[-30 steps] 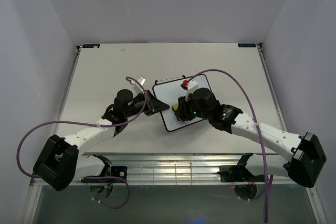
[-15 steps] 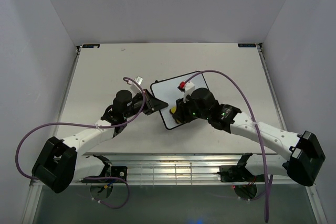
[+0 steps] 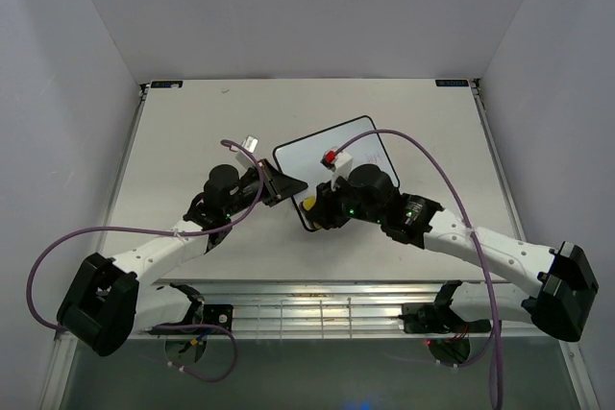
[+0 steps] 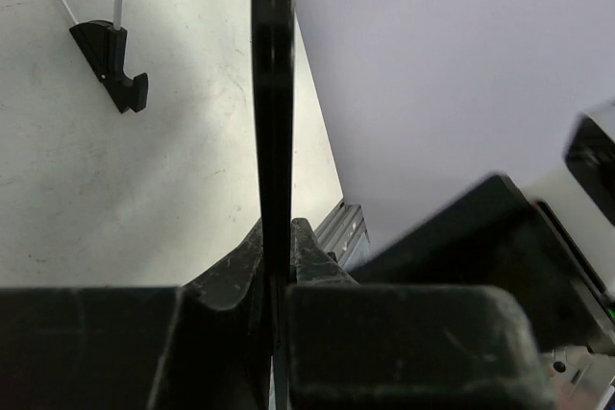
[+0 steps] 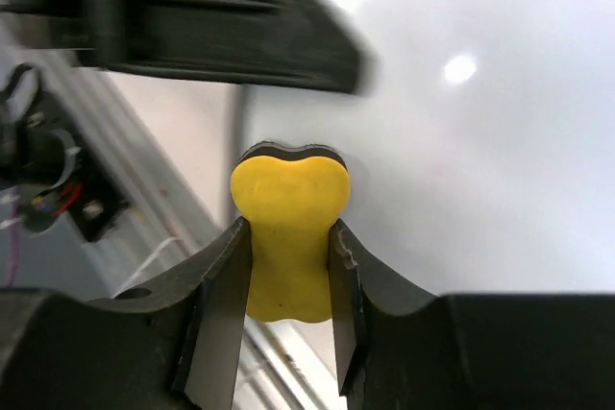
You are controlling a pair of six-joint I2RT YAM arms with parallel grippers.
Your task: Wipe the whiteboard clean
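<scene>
A: Left side, quick.
B: Left tool (image 4: pixel 275 266) pinches the board (image 3: pixel 341 146) by its left frame edge, fingers pressed together on it. Board is held up above mid-tabletop (image 3: pixel 183 122), skewed, between the arms.
A: Right?
B: Right tool (image 5: pixel 288 237) clamps the yellow eraser (image 5: pixel 288 223). Eraser is against the board at its near-left corner, just beside the left tool.
A: Step?
B: Wiping, I'd say. Faint writing shows near the right edge from above. Can't tell what's under the eraser.
A: How to do it well?
B: Keep the left pinch firm so the board doesn't slide. Eraser flat, light even pressure, strokes overlapping. Mind that corner: a stroke running on would likely hit the left fingers or slip off the frame.
A: Change from the earlier frame?
B: Eraser has travelled left, from mid-board to the near-left corner, and the right arm has followed. Board has swung too: far edge sits further back, right corner further right. Left tool has barely moved, same pinch.
</scene>
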